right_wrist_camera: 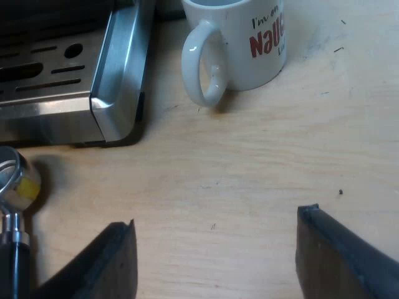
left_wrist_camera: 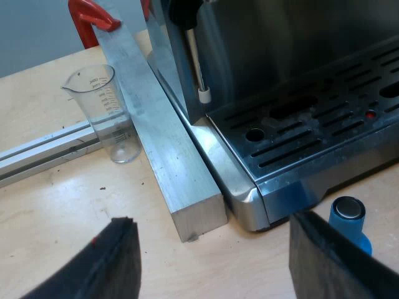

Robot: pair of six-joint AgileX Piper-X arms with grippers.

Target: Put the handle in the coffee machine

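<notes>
1. Two tools, both spread wide and gripping nothing. Your left tool [left_wrist_camera: 212,261] hangs over the pale wooden bench [left_wrist_camera: 62,212] at the machine's front corner. Your right tool [right_wrist_camera: 215,261] hangs over bare bench in front of the machine.
2. Closest to the right tool is the round metal holder with a dark handle [right_wrist_camera: 11,187]. It lies loose on the bench just beside one of that tool's fingers, with its cup end toward the machine and not touching it.
3. Close to the left tool, a blue cylindrical tamper [left_wrist_camera: 348,218] stands upright just in front of the drip tray.
4. Farther on is the brushed-steel espresso machine [left_wrist_camera: 312,124]. A square aluminium bar [left_wrist_camera: 174,156] lies along its side, and a clear plastic measuring glass [left_wrist_camera: 109,112] stands beyond the bar.
5. A white ceramic mug with red lettering [right_wrist_camera: 237,50] sits beside the machine's corner, well apart from the holder.
6. You are, I judge, at the very first step, because the holder is not yet grasped.
7. Next, shift the right tool sideways over the dark handle and close on it.
8. Then lift the holder level, bring it up to the machine's front and twist it until it locks.
</notes>
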